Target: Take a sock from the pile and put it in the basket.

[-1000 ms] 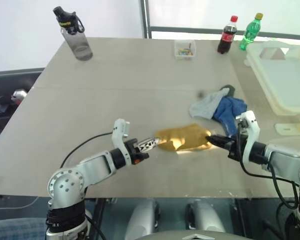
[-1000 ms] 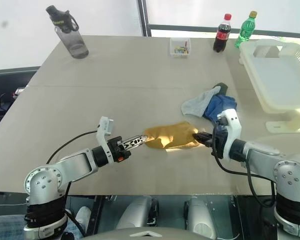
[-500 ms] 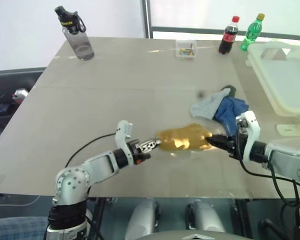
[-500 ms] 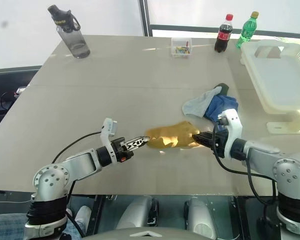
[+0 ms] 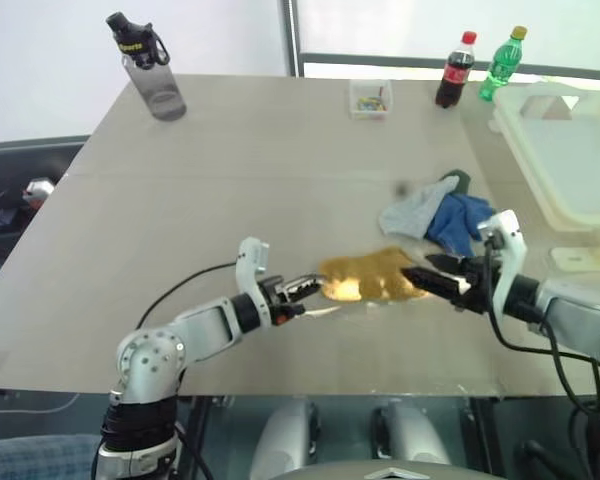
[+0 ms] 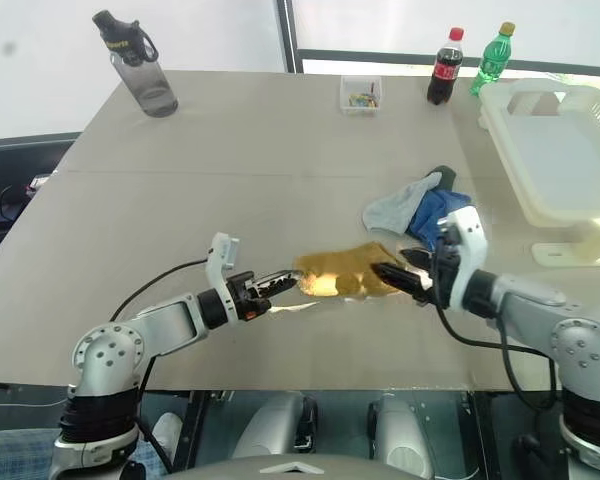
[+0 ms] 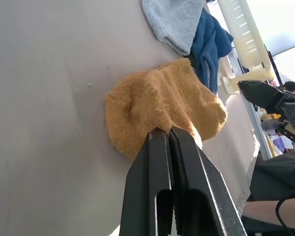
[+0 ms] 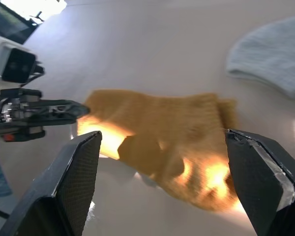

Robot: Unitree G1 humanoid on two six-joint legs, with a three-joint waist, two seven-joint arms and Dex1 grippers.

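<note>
The mustard-yellow sock (image 5: 368, 277) lies loose on the table in front of me. My left gripper (image 5: 310, 287) is shut on its left edge; the left wrist view shows the black fingers (image 7: 160, 162) pinched on the knit. My right gripper (image 5: 427, 277) is at the sock's right end, open, with its fingers (image 8: 73, 187) spread wide and nothing between them. The rest of the pile (image 5: 436, 214), a light grey sock and a blue one, lies just behind the right gripper. The cream-white basket (image 5: 568, 150) stands at the table's far right.
A dark water bottle (image 5: 150, 66) stands at the far left corner. A small clear box (image 5: 369, 98), a cola bottle (image 5: 453, 70) and a green bottle (image 5: 502, 62) line the far edge. A pale flat piece (image 5: 580, 257) lies in front of the basket.
My right gripper has opened and let go of the sock's right end. The left gripper still holds the left end, and the sock has bunched a little.
</note>
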